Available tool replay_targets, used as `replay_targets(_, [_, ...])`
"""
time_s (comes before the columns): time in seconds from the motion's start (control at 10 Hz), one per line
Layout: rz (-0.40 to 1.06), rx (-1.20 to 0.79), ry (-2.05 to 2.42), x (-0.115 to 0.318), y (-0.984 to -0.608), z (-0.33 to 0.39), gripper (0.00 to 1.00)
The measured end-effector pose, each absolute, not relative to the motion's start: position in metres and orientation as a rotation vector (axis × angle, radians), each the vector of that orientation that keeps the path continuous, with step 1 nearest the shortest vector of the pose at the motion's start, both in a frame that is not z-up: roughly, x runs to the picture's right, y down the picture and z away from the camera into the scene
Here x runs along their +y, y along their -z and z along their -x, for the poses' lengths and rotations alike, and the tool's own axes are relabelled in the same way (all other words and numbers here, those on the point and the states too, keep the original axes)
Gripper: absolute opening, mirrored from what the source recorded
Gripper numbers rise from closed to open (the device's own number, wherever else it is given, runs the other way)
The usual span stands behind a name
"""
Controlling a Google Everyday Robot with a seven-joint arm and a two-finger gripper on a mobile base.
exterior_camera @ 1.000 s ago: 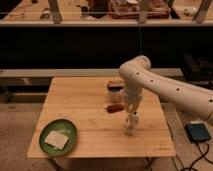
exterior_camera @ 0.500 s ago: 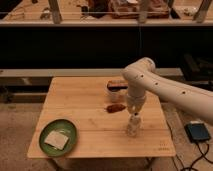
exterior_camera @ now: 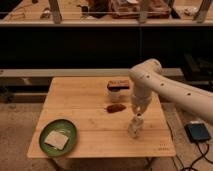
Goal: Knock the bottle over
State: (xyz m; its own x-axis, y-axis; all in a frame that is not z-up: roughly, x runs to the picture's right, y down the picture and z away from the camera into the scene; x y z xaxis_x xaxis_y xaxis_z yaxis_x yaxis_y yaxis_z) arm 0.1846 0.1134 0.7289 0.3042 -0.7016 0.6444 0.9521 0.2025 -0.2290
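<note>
I have the gripper positioned directly above the bottle, low enough that its tip appears to meet the bottle's cap; I cannot tell from this view how the hand is set. The bottle stands upright immediately below the hand, on the near right part of the wooden table. I judge the task to be at the contact step: the approach is complete, the topple is not yet done. The next move calls for a sideways push applied high on the bottle, near the neck, so it tips rather than slides across the boards. Behind the hand and slightly to its left stands a white cup with a dark top; to the left of the hand lies a small brown item, so a push away from both is preferable. Far to the left, a green plate holds a pale square. Beyond the table runs a dark shelf; a dark pad lies on the floor.
</note>
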Motion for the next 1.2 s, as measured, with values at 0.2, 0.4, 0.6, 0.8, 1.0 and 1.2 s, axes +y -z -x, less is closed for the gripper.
replay_targets(0.2, [0.675, -0.444, 1.200, 0.119, -0.728, -0.193, 0.34])
replay_targets(0.4, [0.686, -0.435, 1.170, 0.123, -0.726, -0.190, 0.34])
replay_targets(0.6, [0.697, -0.424, 1.162, 0.130, -0.721, -0.193, 0.34])
replay_targets(0.8, [0.712, -0.416, 1.139, 0.139, -0.714, -0.200, 0.34])
replay_targets(1.0, [0.719, -0.420, 1.140, 0.142, -0.712, -0.199, 0.34])
replay_targets(1.2, [0.735, -0.419, 1.129, 0.154, -0.703, -0.203, 0.34])
